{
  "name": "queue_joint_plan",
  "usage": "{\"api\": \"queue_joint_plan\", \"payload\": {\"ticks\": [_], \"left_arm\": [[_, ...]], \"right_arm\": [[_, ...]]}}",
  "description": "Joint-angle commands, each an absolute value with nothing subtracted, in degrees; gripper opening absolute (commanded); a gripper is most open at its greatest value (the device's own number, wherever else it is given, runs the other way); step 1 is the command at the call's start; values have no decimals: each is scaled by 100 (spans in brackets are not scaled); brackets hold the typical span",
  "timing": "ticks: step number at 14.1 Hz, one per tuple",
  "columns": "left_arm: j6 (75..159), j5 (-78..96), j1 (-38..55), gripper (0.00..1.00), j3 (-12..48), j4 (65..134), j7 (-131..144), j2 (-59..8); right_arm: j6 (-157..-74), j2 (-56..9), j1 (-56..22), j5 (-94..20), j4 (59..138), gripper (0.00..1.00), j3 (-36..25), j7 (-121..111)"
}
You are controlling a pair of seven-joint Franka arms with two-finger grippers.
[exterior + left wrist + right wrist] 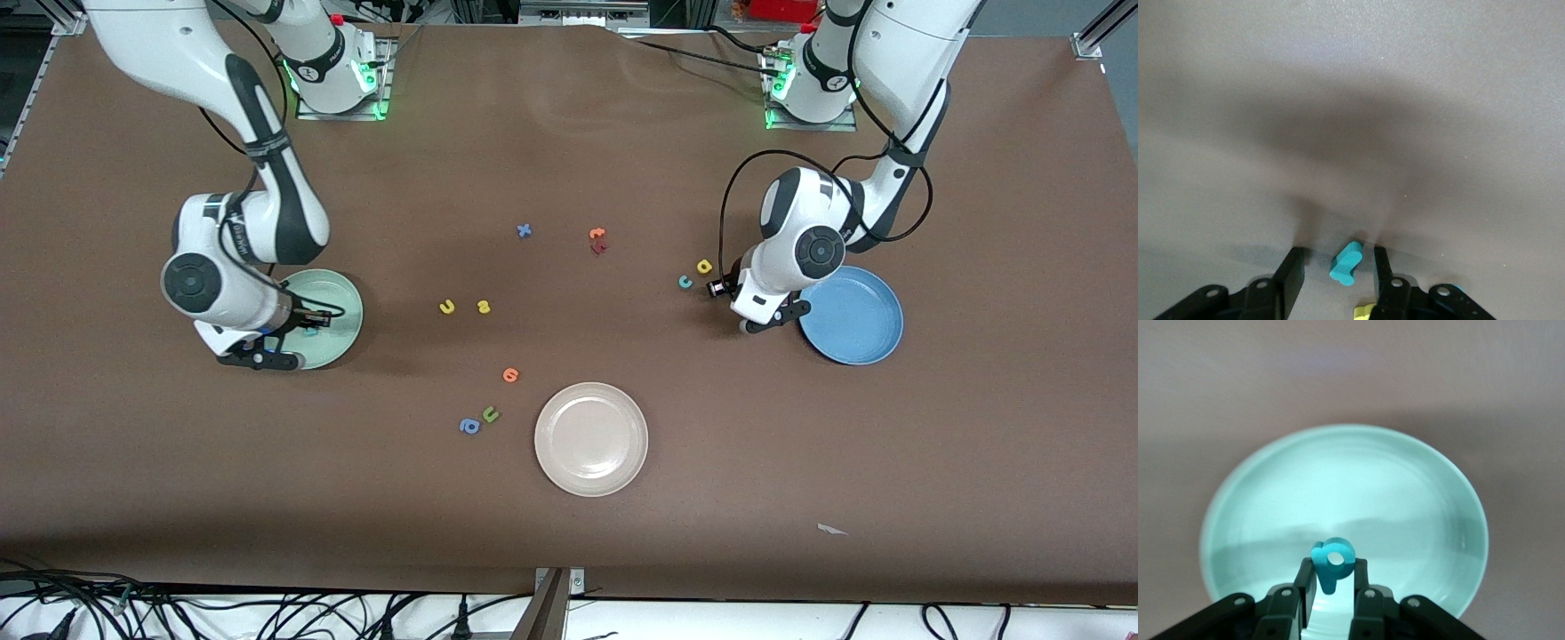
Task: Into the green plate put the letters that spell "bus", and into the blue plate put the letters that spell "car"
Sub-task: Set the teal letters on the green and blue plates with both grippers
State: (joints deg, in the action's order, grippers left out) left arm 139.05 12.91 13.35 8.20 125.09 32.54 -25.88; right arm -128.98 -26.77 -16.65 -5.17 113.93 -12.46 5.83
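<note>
My right gripper point(1335, 565) is shut on the teal "b" point(1333, 557) and holds it up over the pale green plate point(1338, 487). From the front, that gripper point(293, 338) hangs over the green plate point(342, 302). My left gripper point(1339, 251) is down at the table beside the blue plate point(853, 316). Its fingers are open on either side of the thin teal "r" point(1346, 263), which lies on the table. The teal "c" point(685, 282) and yellow "a" point(704, 266) lie close by. The yellow "u" point(447, 307) and "s" point(484, 307) lie mid-table.
A cream plate point(591, 438) sits nearer the front camera. An orange letter point(510, 375), a green "u" point(490, 414) and a blue "a" point(468, 427) lie beside it. A blue "x" point(524, 231) and orange and red letters point(598, 240) lie farther back.
</note>
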Motion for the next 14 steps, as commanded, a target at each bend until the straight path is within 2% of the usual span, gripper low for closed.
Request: {"api": "queue_joint_plan", "payload": {"ticks": [1, 2, 3, 6, 10, 14], "left_arm": [[14080, 1441, 1415, 36, 782, 12463, 3243, -2768], [14080, 1433, 1415, 35, 782, 12454, 3243, -2769], [14080, 1424, 1415, 34, 774, 12445, 3243, -2786], [14080, 1398, 1415, 29, 773, 12437, 3243, -2812], [14080, 1389, 1415, 9, 773, 12437, 3234, -2813], [14045, 1380, 1389, 0, 765, 12410, 3191, -2760]], "right_arm": [[-12964, -2856, -1547, -922, 11461, 19, -1230, 80], [-12955, -2874, -1503, -975, 11461, 52, -1230, 88], [-12946, -2874, -1503, -976, 11435, 100, -1222, 123], [-12806, -2786, -1564, -976, 11268, 100, -1187, 167], [-12533, -2742, -1976, -975, 10978, 100, -1134, 693], [-12586, -2812, -2591, -967, 10723, 100, -800, 2027]]}}
